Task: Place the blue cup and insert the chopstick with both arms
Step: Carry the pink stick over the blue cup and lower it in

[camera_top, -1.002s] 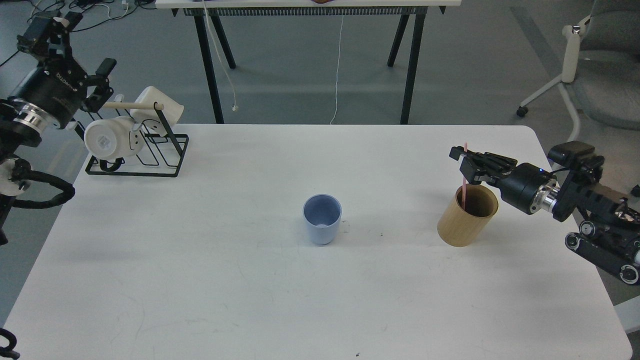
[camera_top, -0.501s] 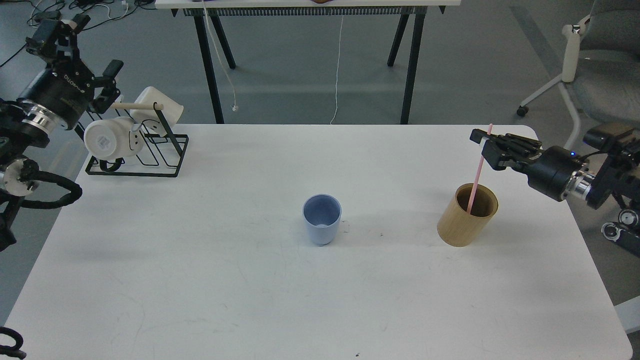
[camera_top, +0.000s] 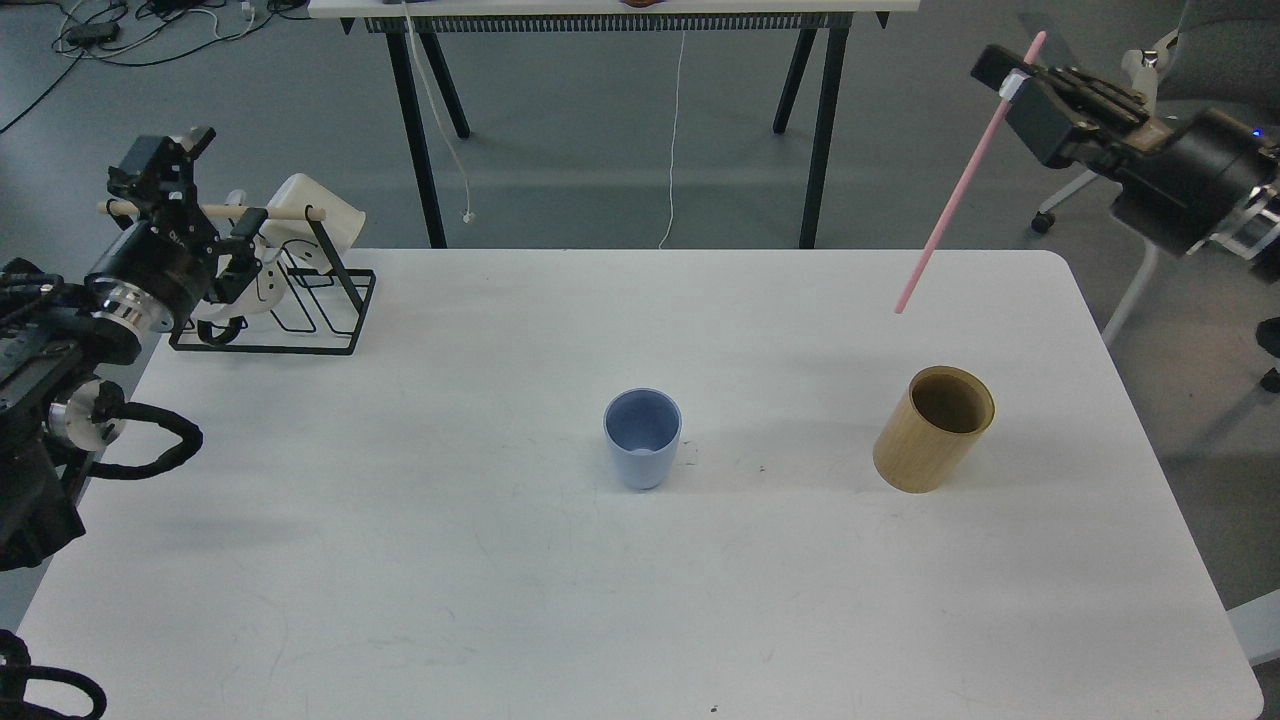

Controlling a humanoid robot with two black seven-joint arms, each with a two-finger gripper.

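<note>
Right gripper (camera_top: 1012, 82): high at the upper right, clamped on the top end of the pink chopstick (camera_top: 955, 195).
Chopstick: slants down and left from the gripper, its lower tip in the air above the table's (camera_top: 500, 560) far right part, clear of the wooden cylinder (camera_top: 932, 430).
Left gripper (camera_top: 215, 210): at the left edge by the black rack (camera_top: 300, 300) with its white mugs (camera_top: 310, 205); fingers spread apart, holding nothing.
Blue cup (camera_top: 642, 438): upright near the table's middle, well apart from both grippers, left of the cylinder.
</note>
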